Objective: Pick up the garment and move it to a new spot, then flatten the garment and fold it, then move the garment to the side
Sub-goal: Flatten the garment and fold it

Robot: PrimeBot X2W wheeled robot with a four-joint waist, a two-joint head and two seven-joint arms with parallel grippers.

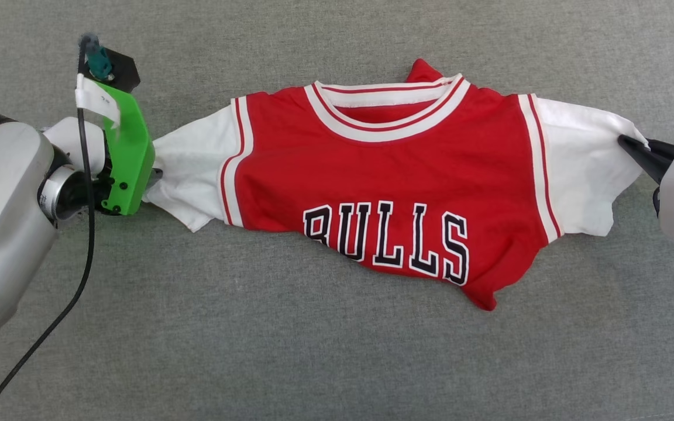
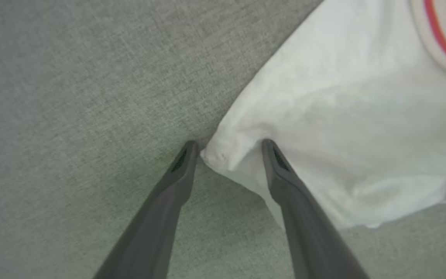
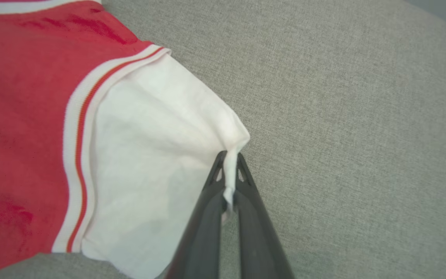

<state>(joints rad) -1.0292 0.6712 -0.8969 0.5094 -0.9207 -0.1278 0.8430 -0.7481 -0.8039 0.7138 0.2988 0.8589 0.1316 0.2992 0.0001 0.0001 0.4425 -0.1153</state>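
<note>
Red jersey knit with white sleeves: the garment (image 1: 384, 175) lies face up on the grey woven surface (image 1: 337, 362), stretched sideways, BULLS lettering (image 1: 387, 242) reading upright to us.

We judge it light, soft and limp, with no stiffness of its own. It should sag and crease wherever it is unsupported. Thin knit may slide out of a shallow pinch. Not fragile.

Above the lettering, the striped collar (image 1: 387, 111) lies fairly flat, with a red bit of the back poking out behind it. Below the lettering, the body ends in a slanted, bunched edge. The hem looks tucked under, but we can't confirm.

Left of the lettering, the outer corner of the left sleeve (image 1: 191, 175) sits between the fingers of the left gripper (image 2: 229, 145). Its jaws are wide apart, one finger lies over the cloth, and nothing is pinched.

Right of the lettering, the right gripper (image 3: 229, 159) has the edge of the right sleeve (image 1: 577, 169) clamped. Its jaws are fully together, with a strip of white fabric squeezed between them.

Our take on grip: bite deep on doubled edges (sleeve cuffs, hem), two points at once, symmetric about the lettering. For flattening, the hem corners below the lettering look like the next hold.
</note>
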